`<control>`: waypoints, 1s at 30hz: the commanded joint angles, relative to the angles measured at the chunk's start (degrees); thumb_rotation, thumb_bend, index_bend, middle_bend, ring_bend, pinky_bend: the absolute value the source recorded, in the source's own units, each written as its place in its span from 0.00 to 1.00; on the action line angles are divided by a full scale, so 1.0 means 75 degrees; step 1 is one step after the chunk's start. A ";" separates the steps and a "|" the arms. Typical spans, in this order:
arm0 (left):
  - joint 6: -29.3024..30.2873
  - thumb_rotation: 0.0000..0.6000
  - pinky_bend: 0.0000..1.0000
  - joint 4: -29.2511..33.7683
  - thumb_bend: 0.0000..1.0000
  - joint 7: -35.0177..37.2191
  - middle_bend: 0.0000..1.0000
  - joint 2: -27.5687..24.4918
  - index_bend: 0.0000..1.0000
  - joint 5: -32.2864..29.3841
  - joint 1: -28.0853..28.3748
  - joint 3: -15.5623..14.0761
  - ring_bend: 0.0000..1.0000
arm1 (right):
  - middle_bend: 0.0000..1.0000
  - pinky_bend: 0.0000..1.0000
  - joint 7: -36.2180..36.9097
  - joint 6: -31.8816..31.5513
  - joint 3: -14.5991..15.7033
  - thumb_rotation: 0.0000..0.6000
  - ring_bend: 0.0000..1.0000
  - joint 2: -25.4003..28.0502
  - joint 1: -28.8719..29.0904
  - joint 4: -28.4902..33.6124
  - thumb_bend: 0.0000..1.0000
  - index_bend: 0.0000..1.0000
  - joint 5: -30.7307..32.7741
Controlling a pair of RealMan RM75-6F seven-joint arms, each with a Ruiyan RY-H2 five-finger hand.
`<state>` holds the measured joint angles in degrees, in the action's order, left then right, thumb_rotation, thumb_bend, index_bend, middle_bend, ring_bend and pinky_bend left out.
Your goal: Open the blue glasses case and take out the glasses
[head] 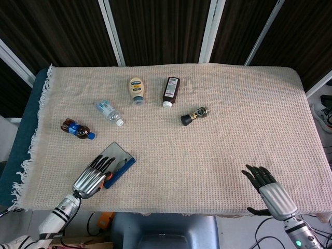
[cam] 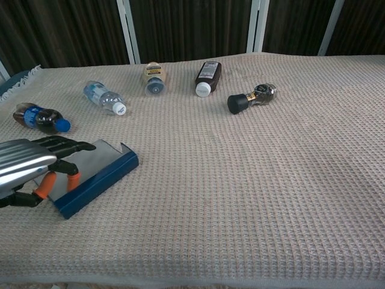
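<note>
The blue glasses case [head: 122, 165] [cam: 99, 179] lies open near the front left of the table, turned at a slant, its grey inside [cam: 95, 158] facing up. My left hand [head: 93, 178] [cam: 29, 165] grips the case's left end, dark fingers over the top and an orange-tipped thumb [cam: 43, 187] at the near left edge. I can make out the glasses inside. My right hand [head: 270, 191] rests near the front right edge with fingers spread, holding nothing. It does not show in the chest view.
A cola bottle [head: 77, 129] [cam: 41, 118] lies just behind the case. Further back lie a water bottle [head: 109, 112] [cam: 103, 97], a yellow squeeze bottle [head: 136, 89] [cam: 153, 77], a dark sauce bottle [head: 170, 91] [cam: 207, 77] and a small black-capped bottle [head: 194, 115] [cam: 251, 97].
</note>
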<state>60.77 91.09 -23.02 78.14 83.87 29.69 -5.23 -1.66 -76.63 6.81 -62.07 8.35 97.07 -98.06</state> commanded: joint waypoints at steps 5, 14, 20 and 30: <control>-0.0303 1.00 0.00 0.0647 0.87 0.0125 0.00 -0.0350 0.43 0.0494 0.0044 -0.0373 0.00 | 0.00 0.00 0.0042 -0.0068 0.0005 1.00 0.00 0.0024 -0.0024 -0.0002 0.19 0.00 -0.0033; -0.0545 1.00 0.00 0.0989 0.81 0.0333 0.00 -0.0243 0.36 0.0860 0.0172 -0.0435 0.00 | 0.00 0.00 0.0082 -0.0112 0.0009 1.00 0.00 0.0040 -0.0038 -0.0012 0.19 0.00 -0.0063; -0.0216 1.00 0.00 0.0547 0.80 0.0648 0.00 0.0258 0.30 0.1004 0.0245 0.0037 0.00 | 0.00 0.00 0.0112 -0.0134 0.0014 1.00 0.00 0.0058 -0.0045 -0.0013 0.19 0.00 -0.0083; 0.0118 1.00 0.00 0.0611 0.84 0.2236 0.00 0.0447 0.37 0.0968 0.0565 0.0833 0.00 | 0.00 0.00 0.0085 -0.0094 0.0039 1.00 0.00 0.0065 -0.0037 -0.0025 0.19 0.00 -0.0115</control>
<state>61.55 95.69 -7.83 80.64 91.45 32.83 -0.60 -0.94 -77.39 7.05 -61.54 8.06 96.86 -98.86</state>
